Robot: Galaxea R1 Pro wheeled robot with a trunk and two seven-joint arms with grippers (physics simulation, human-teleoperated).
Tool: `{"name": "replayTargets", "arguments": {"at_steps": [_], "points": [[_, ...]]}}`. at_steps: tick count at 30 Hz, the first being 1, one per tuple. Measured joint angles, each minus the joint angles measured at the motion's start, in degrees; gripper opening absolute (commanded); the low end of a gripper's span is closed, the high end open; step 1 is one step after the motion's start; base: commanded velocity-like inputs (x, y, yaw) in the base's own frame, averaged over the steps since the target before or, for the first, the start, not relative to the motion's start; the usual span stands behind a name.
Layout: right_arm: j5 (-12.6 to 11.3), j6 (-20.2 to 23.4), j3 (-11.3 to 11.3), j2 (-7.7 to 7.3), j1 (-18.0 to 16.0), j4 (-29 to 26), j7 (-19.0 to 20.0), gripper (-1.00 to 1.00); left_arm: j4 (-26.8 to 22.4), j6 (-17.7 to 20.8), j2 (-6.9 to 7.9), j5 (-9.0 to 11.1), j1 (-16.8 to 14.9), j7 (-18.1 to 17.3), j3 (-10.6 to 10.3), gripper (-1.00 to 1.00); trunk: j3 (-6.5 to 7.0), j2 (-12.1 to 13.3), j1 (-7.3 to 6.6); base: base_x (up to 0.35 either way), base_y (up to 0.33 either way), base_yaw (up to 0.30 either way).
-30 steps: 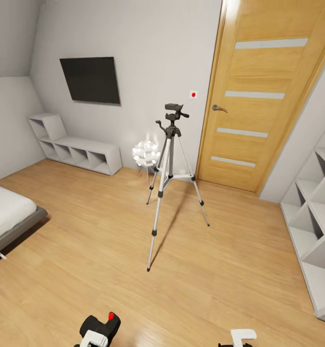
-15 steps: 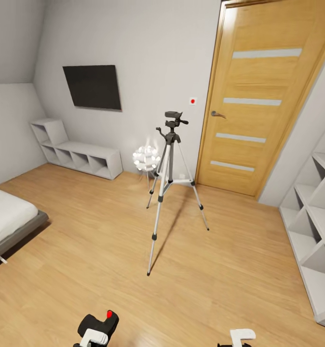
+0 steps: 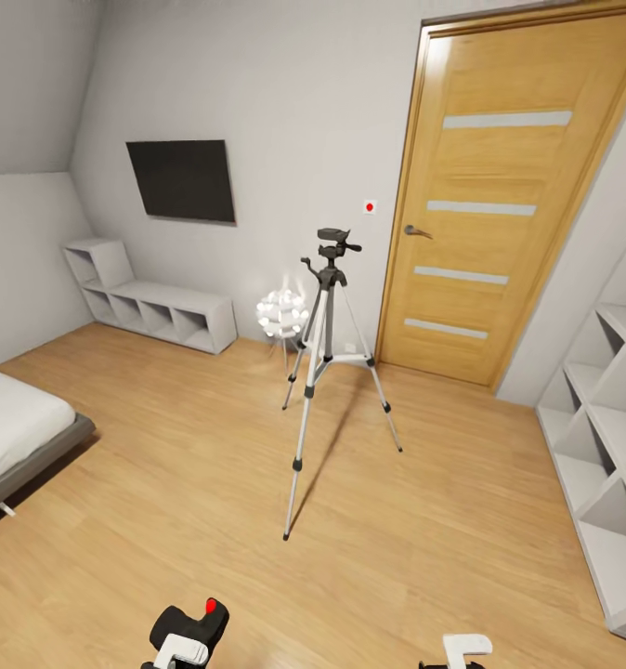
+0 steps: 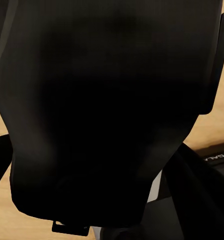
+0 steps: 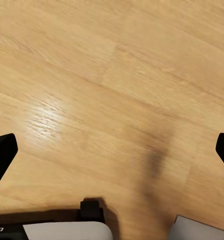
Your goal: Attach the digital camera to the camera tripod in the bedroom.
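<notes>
The camera tripod (image 3: 331,269) stands in the middle of the bedroom's wood floor, silver legs spread, its black head bare, in front of the wooden door. At the bottom left of the head view, my left gripper (image 3: 177,652) is shut on the digital camera (image 3: 194,624), whose red button faces up. In the left wrist view the camera's black body (image 4: 107,100) sits close against the lens. My right gripper (image 3: 462,648) is low at the bottom right. The right wrist view shows it (image 5: 112,150) open over bare floor, fingers far apart. Both grippers are well short of the tripod.
A white bulbous floor lamp (image 3: 281,313) stands just behind the tripod's left legs. The wooden door (image 3: 499,214) is behind it, with a wall TV (image 3: 183,179) and a low white shelf (image 3: 155,311) to the left. A grey bed (image 3: 16,432) is at the left and a white shelf unit (image 3: 610,437) at the right.
The head view has tilted upward, so the room sits lower in the picture. The tripod stands as before, and both grippers and the held camera keep their places.
</notes>
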Motion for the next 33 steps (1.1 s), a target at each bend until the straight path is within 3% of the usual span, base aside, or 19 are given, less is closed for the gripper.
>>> {"name": "replayTargets", "arguments": {"at_steps": [33], "points": [[-0.06, 0.3, -0.02, 0.0, 0.01, 0.8, 0.01, 1.0, 0.16, 0.0, -0.44, -0.05, 0.0, 0.02, -0.01, -1.0, 8.85, 13.26, -7.26, 0.0, 0.0, -0.066]]}}
